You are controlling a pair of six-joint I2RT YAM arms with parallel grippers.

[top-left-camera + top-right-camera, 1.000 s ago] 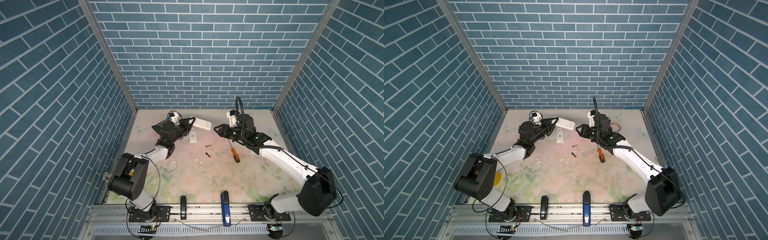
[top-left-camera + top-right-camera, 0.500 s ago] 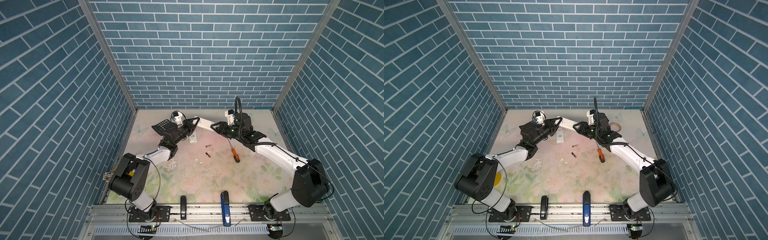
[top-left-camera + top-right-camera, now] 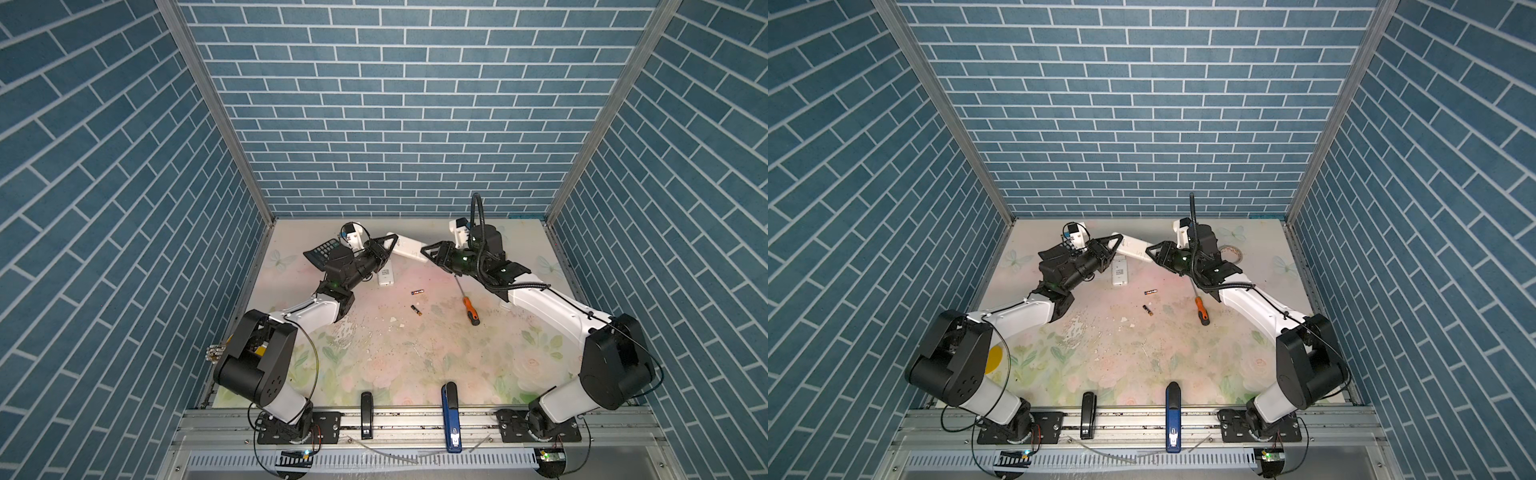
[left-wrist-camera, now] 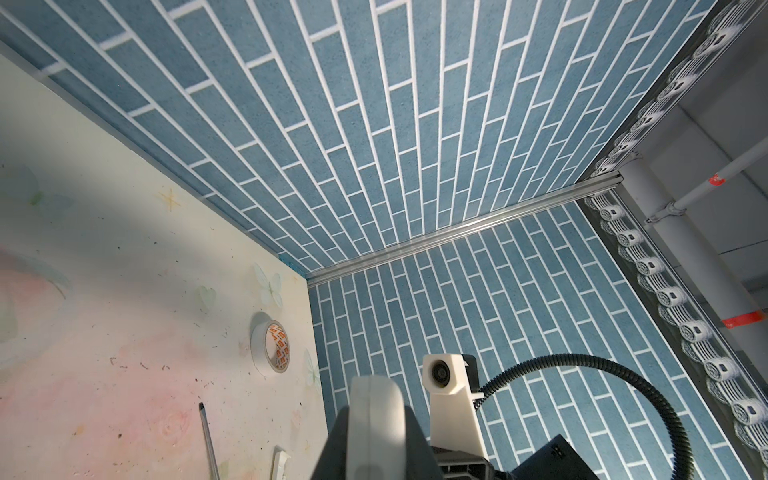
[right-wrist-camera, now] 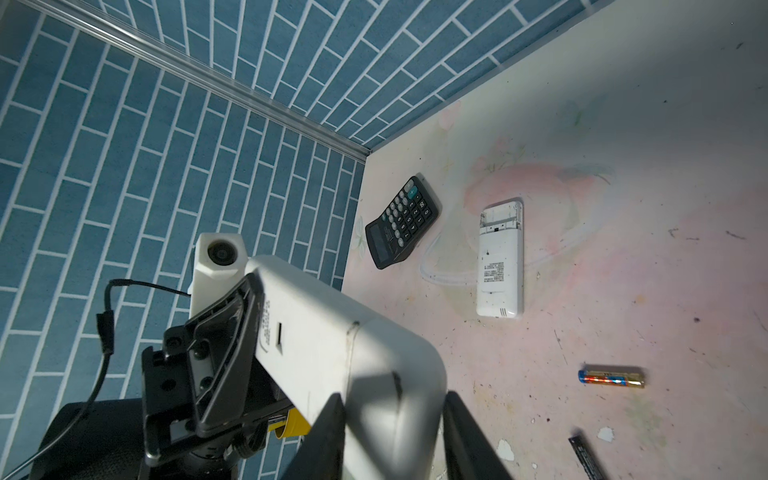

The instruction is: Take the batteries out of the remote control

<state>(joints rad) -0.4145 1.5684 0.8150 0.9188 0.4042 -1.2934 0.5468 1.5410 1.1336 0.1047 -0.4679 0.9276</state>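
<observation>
Walls (image 3: 395, 104) in blue brick pattern with white joints; table (image 3: 415, 357) printed with pale pink roses and green leaves. Remote (image 3: 409, 249) and second remote (image 3: 386, 277) white, calculator (image 5: 401, 222) black, battery (image 5: 611, 377) blue and orange-gold, screwdriver (image 3: 471, 311) handle orange and black, tape (image 4: 272, 349) white with orange diamonds. Robot arms (image 3: 548, 307) white with black joints.

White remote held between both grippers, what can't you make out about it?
- Contents of the white plastic remote: too small in both top views; right wrist view shows only its shell.
- Its near end: right wrist view, hidden by the right gripper and cut by the frame edge.
- Most of it: left wrist view, cut by the frame edge.
</observation>
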